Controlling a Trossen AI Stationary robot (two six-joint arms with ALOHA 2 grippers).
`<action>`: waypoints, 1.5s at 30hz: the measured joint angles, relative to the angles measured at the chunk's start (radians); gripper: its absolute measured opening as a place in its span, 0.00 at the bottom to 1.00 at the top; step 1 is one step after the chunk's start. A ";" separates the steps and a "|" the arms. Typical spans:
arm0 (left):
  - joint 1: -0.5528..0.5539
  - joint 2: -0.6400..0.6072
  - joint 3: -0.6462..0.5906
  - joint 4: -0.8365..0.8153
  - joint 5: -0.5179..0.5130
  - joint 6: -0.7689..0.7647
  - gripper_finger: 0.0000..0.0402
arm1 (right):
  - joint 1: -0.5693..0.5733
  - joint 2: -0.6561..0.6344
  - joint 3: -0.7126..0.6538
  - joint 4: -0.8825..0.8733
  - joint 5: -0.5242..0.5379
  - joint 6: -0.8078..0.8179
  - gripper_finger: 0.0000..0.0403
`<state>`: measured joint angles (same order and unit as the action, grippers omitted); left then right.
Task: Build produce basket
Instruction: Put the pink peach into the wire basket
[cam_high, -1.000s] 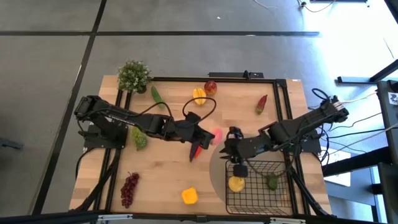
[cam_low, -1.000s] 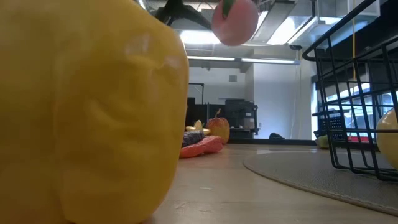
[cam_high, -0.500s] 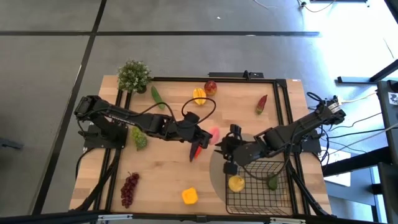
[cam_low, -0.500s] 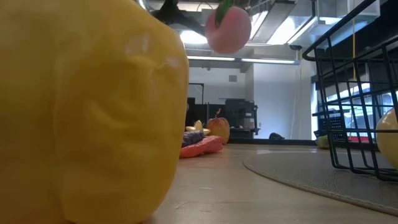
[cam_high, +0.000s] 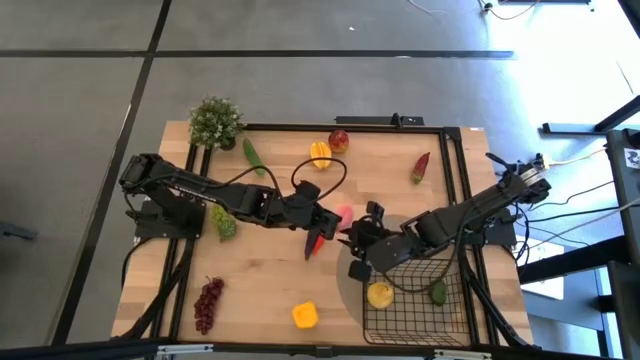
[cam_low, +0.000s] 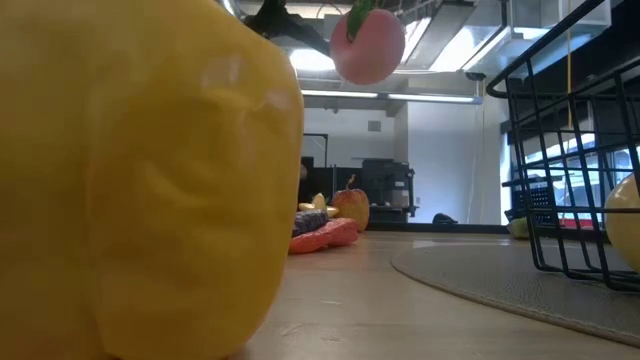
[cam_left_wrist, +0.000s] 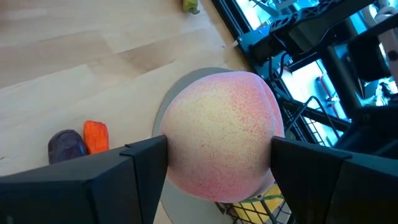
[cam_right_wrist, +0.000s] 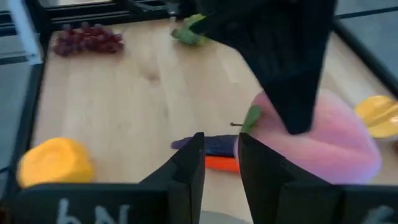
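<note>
While left claw (cam_high: 340, 217) pinches peach (cam_high: 345, 214) above wooden table (cam_high: 270, 290), right claw (cam_high: 362, 240) narrowly parted, grey floor (cam_high: 300, 60).

Low view: big yellow bell pepper (cam_low: 140, 180) fills the left half, cut off at three edges, hiding the counter behind. Black wire-mesh basket (cam_low: 575, 160) cut off at right edge. Left wrist view: dark fingers (cam_left_wrist: 93, 180) cover the pink peach's (cam_left_wrist: 217, 143) flanks.

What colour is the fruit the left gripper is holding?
The peach in the left gripper is pink blushing to pale cream-yellow; the left wrist view shows it best.
</note>
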<state>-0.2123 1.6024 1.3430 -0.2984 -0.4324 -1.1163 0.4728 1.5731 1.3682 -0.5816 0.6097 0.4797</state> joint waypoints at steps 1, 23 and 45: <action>0.000 0.000 0.000 0.000 0.000 0.000 0.57 | 0.000 0.002 0.000 0.003 0.017 0.007 0.22; 0.000 0.000 0.000 0.001 -0.005 0.000 0.57 | -0.036 0.015 0.000 0.035 -0.007 0.040 0.22; 0.002 0.000 0.000 0.002 -0.019 -0.004 0.57 | -0.040 0.067 0.001 0.048 0.093 0.038 0.22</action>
<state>-0.2108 1.6027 1.3430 -0.2962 -0.4511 -1.1198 0.4323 1.6405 1.3689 -0.5336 0.7030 0.5176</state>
